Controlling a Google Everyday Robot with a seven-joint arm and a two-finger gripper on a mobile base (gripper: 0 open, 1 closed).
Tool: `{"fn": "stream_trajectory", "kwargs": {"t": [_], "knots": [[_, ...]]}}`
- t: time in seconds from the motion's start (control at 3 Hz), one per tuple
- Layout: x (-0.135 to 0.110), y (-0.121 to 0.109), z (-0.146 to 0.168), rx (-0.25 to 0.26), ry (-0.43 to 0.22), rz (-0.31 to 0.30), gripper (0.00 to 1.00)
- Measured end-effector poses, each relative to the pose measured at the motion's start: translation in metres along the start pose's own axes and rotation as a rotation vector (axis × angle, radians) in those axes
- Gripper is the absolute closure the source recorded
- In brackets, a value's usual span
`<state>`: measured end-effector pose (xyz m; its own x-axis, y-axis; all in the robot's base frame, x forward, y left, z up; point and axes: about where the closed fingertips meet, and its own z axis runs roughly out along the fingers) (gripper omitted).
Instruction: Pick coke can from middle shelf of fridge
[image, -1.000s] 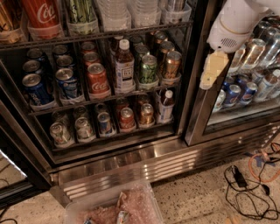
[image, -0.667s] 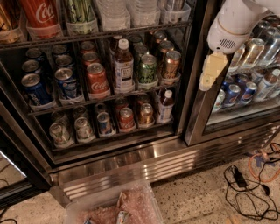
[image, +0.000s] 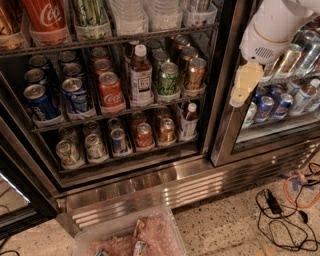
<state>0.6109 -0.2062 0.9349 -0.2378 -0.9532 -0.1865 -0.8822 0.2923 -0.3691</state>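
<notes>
Red with white script, the coke can stands upright on the middle shelf of the fridge. It is at the front of its row, with blue cans on its left and a white-capped bottle on its right. The pincer hangs well to the right, before the right-hand door; whether it is apart or together I cannot tell.

Little I can see has moved: the gripper hangs just slightly off where it did, before the right-hand glass door of the fridge.
</notes>
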Motion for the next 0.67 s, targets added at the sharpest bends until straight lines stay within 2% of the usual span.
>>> {"fn": "stream_trajectory", "kwargs": {"t": [0.67], "knots": [[0.004,0.029,-0.024,0.006,-0.058,-0.010,0.00]]}}
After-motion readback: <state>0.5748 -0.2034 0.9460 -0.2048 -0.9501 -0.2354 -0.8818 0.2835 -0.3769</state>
